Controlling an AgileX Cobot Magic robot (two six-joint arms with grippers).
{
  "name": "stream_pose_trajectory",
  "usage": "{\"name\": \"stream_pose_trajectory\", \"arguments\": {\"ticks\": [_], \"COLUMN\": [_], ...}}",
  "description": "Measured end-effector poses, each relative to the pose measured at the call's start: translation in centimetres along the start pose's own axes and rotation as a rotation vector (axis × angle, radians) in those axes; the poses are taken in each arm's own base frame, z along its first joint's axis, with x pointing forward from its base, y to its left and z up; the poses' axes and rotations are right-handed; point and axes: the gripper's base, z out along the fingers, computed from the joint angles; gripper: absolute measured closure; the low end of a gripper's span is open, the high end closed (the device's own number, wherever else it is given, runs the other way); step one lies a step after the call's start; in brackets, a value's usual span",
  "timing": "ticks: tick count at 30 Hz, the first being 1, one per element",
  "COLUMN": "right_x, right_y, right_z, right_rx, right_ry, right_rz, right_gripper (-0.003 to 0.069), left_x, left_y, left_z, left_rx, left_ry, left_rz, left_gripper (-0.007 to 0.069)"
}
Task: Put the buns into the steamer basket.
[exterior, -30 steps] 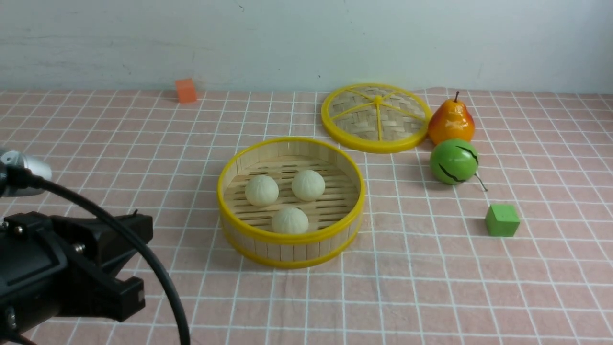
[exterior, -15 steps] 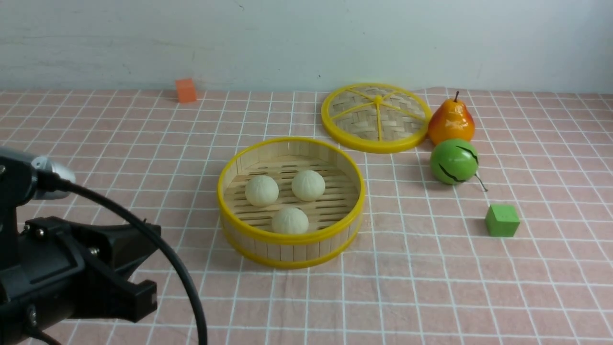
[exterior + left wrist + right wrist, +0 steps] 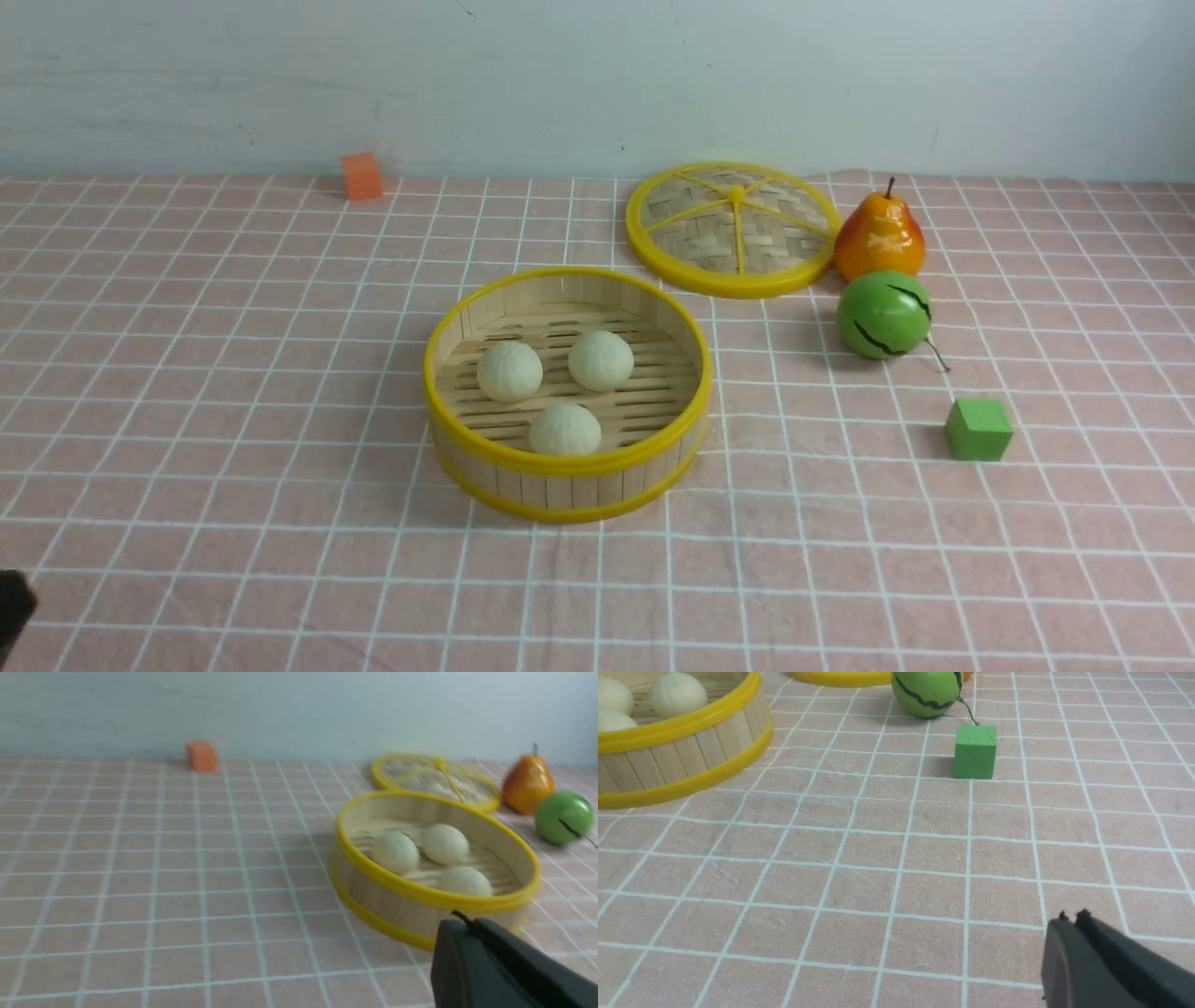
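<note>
The buns (image 3: pixel 510 371) — three small cream-white balls with faint pleats — sat together on the slatted floor of the steamer basket (image 3: pixel 568 462) at the centre of the front view, two side by side toward the back and one nearer the front rim. By the look of them they would be light and soft, likely to dent under a hard squeeze, and best taken gently across the widest part from above. With all three inside, the job appeared done.

The left gripper (image 3: pixel 460 926) showed at the lower right of its own wrist view, tips pressed together and holding nothing, high over the table and well away from the basket. The right gripper (image 3: pixel 1071 919), at the lower right of its wrist view, was likewise closed and empty, above bare cloth.

The surface was a pink tablecloth (image 3: pixel 233 373) with a white grid, slightly creased — a soft, grippy footing. A woven lid (image 3: pixel 733 229) lay flat at upper right of centre, just beside a pear (image 3: pixel 879 238) and a green fruit (image 3: pixel 883 315); a green cube (image 3: pixel 977 429) stood lower right, an orange cube (image 3: pixel 362 175) at upper left against the pale wall (image 3: pixel 597 75).
</note>
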Motion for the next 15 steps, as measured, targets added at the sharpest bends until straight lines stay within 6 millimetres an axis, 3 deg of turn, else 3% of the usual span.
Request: {"name": "stream_pose_trajectory", "arguments": {"ticks": [2, 7, 15], "right_x": [0.0, 0.0, 0.0], "right_y": [0.0, 0.0, 0.0], "right_z": [0.0, 0.0, 0.0], "right_rx": [0.000, -0.001, -0.001], "right_ry": [0.000, -0.001, 0.002], "right_rz": [0.000, 0.001, 0.001], "right_gripper": [0.0640, 0.0633, 0.0621], "left_x": [2.3, 5.3, 6.0], "left_y": [0.8, 1.5, 1.4], "left_z": [-0.3, -0.5, -0.6], "left_rx": [-0.078, -0.167, -0.152], "left_ry": [-0.008, 0.196, 0.270], "left_rz": [-0.021, -0.116, -0.079], "left_gripper": [0.0638, 0.0638, 0.0638]}}
